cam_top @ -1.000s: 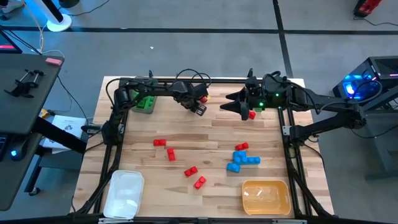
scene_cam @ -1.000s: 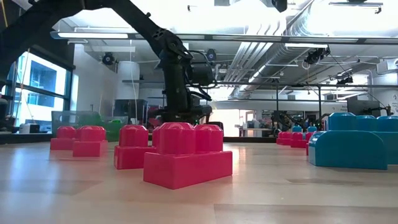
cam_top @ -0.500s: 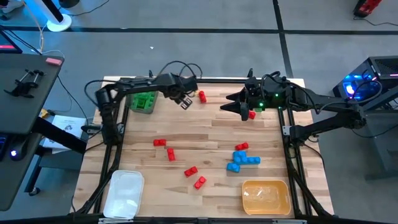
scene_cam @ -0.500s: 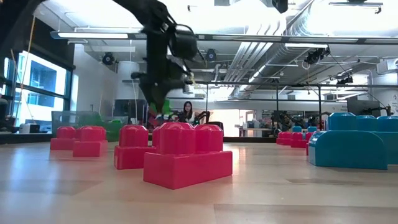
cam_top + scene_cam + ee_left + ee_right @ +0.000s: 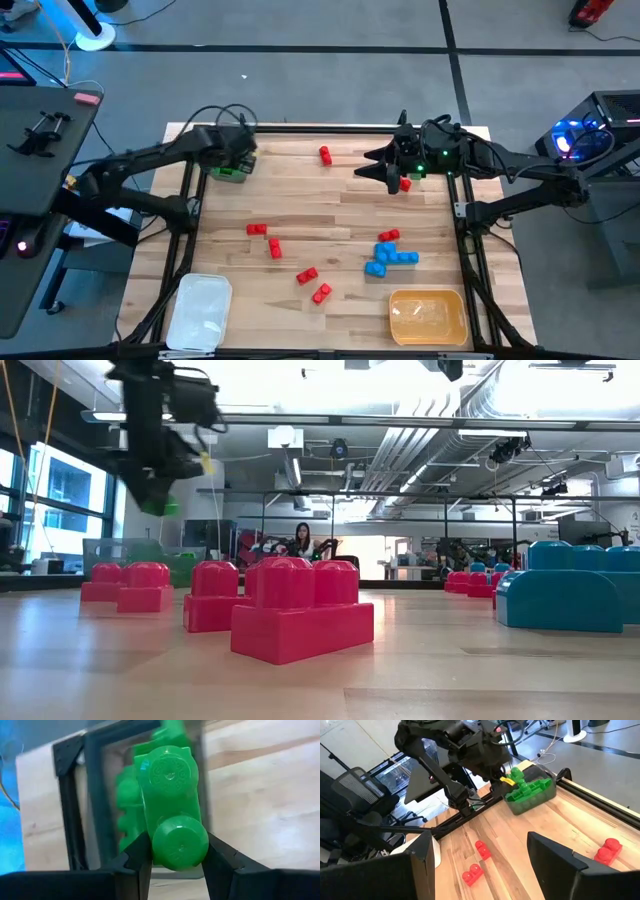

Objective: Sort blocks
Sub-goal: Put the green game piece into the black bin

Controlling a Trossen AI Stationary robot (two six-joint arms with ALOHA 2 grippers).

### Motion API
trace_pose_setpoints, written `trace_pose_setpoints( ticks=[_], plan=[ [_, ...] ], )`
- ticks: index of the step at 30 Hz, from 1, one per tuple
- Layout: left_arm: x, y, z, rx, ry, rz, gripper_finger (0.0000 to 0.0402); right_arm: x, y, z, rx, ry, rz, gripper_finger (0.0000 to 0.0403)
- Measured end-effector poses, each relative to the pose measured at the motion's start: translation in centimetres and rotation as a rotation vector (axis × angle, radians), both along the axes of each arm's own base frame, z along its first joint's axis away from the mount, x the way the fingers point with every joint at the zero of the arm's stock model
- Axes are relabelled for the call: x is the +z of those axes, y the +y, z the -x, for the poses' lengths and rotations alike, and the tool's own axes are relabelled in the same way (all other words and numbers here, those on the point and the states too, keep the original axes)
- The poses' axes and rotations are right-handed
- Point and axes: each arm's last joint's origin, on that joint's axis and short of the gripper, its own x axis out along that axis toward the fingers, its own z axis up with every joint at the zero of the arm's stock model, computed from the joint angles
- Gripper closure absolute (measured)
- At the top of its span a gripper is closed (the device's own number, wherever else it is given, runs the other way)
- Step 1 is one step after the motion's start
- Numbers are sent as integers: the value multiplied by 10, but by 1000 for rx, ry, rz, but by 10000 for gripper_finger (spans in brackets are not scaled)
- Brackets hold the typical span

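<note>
Green block (image 5: pixel 172 800), stiff and light, is sitting pinched in the left gripper's (image 5: pixel 175 862) jaws above the grey tray (image 5: pixel 228 172) at eleven o'clock; the right gripper's (image 5: pixel 378 166) jaws are spreading idle.

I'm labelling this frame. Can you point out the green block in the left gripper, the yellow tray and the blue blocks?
green block (image 5: pixel 172 810): left wrist view, studded side.
yellow tray (image 5: pixel 428 316): high view, floor.
blue blocks (image 5: pixel 391 258): high view, cluster's middle.

Two dark jointed arms, looped black cables; black wedge-shaped pincer fingers (image 5: pixel 220 865)
</note>
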Motion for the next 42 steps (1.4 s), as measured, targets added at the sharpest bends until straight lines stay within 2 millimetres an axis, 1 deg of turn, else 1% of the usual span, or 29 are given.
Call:
trace_pose_setpoints(
  ticks=[3, 6, 9, 11, 15, 19, 22, 24, 27, 30, 34, 36, 39, 42],
  plan=[
    [-5, -2, 9, 19, -57, 1, 285, 0, 0, 0, 0, 0, 0, 194],
    [-10, -1, 13, 12, -48, 13, 270, 0, 0, 0, -1, -1, -3, 194],
    [-11, 3, 15, 18, -33, -5, 243, 0, 0, 0, -2, -1, -7, 194],
    [-10, 8, 15, 22, -60, -16, 222, 0, 0, 0, -2, -1, -7, 194],
    [-9, 13, 17, 23, -96, 17, 184, 0, 0, 0, -4, -2, -12, 194],
    [-7, 12, 16, 4, -135, 55, 160, 0, 0, 0, -9, -5, -28, 194],
    [-2, 7, 14, -34, -202, 77, 152, 0, 0, 0, -12, -7, -36, 194],
    [5, 0, 11, -74, -273, 55, 150, 0, -2, 0, -44, -10, -50, 194],
    [24, -15, 7, -164, -421, -26, 149, -3, -11, 3, -194, 10, -95, 194],
    [47, -34, 3, -278, -615, -124, 149, -18, -29, 9, -329, 144, -134, 194],
    [72, -54, -1, -407, -839, -215, 149, -58, -64, 19, -506, 520, -200, 194],
    [79, -60, -4, -452, -898, -242, 149, -76, -81, 26, -588, 708, -249, 194],
    [83, -66, -8, -482, -929, -264, 149, -96, -100, 37, -707, 924, -292, 194],
    [80, -67, -13, -490, -920, -253, 149, -108, -112, 41, -808, 1051, -285, 194]
  ],
)
